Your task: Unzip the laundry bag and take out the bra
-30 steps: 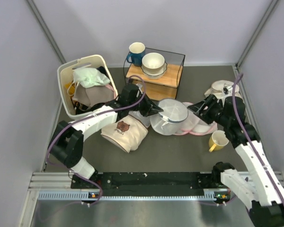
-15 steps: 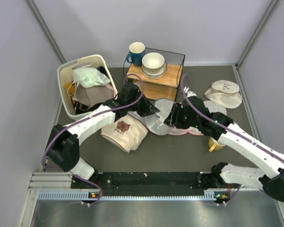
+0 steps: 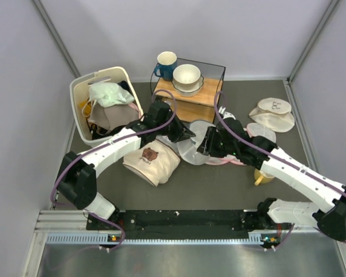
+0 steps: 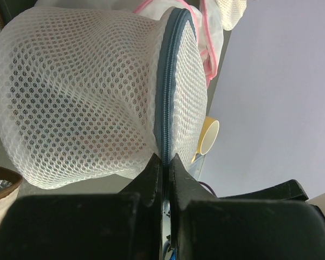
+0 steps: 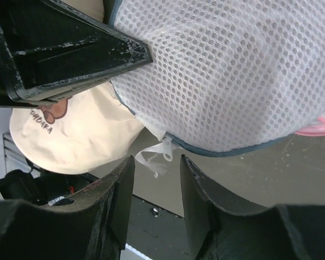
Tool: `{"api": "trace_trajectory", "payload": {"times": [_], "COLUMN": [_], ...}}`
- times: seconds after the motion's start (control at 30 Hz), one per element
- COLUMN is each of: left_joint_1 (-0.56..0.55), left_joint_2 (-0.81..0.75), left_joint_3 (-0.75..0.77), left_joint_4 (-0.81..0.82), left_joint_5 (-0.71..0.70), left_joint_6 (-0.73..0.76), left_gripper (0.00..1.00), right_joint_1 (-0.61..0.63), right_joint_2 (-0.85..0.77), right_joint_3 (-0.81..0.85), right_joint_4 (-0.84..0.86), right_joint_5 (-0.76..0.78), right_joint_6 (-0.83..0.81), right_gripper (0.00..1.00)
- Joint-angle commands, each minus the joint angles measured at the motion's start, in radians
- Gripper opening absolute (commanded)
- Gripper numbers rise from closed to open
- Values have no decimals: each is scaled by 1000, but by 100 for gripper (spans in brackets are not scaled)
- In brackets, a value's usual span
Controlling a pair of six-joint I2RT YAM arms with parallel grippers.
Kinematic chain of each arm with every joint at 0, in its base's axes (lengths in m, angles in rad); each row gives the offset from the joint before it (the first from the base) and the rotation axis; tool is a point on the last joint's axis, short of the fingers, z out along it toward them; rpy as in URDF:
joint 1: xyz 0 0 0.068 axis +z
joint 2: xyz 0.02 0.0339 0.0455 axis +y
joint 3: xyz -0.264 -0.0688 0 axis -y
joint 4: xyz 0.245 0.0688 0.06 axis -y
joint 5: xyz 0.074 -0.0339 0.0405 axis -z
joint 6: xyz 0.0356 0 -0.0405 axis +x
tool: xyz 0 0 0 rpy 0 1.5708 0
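Observation:
The laundry bag (image 3: pixel 197 140) is a round white mesh drum with a blue-grey zip, lying mid-table. My left gripper (image 3: pixel 187 134) is shut on its rim, the jaws pinching the zip seam (image 4: pixel 164 108) in the left wrist view (image 4: pixel 165 161). My right gripper (image 3: pixel 203 148) is open at the bag's near edge. In the right wrist view the white zip pull (image 5: pixel 166 153) hangs between its fingertips (image 5: pixel 157 162), untouched, below the bag (image 5: pixel 233 70). The bra does not show clearly through the mesh.
A beige bear-print cloth (image 3: pixel 151 160) lies left of the bag. Pink-trimmed mesh bags (image 3: pixel 242 154) and a yellow mug (image 3: pixel 264 172) lie to its right. A white basket (image 3: pixel 79 95) of clothes stands back left. A wire rack with wooden shelves (image 3: pixel 187 95) holds bowls and a blue mug.
My right arm has swung in from the right side to the bag and now has its open jaws around the zip pull. My left gripper has kept its hold.

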State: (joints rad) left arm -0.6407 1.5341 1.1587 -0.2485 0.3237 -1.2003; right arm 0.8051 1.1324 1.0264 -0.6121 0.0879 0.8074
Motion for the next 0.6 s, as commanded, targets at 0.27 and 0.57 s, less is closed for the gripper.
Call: {"api": "trace_trajectory", "payload": {"times": [0.27,0.57], "left_joint_1": [-4,-4], "left_joint_2": [-5,-2], "left_joint_3": [24,15], "left_joint_4": [49,61], "left_joint_5": [26,35], "left_joint_6": [1,-2], "left_gripper": [0,0], "right_joint_1": [16,16], "right_joint_2": [-20,-33], "right_joint_3": [-60,-77], "right_joint_4": [90,118], "right_joint_5": [18,41], "right_joint_6": [55,65], "right_gripper": [40,33]}}
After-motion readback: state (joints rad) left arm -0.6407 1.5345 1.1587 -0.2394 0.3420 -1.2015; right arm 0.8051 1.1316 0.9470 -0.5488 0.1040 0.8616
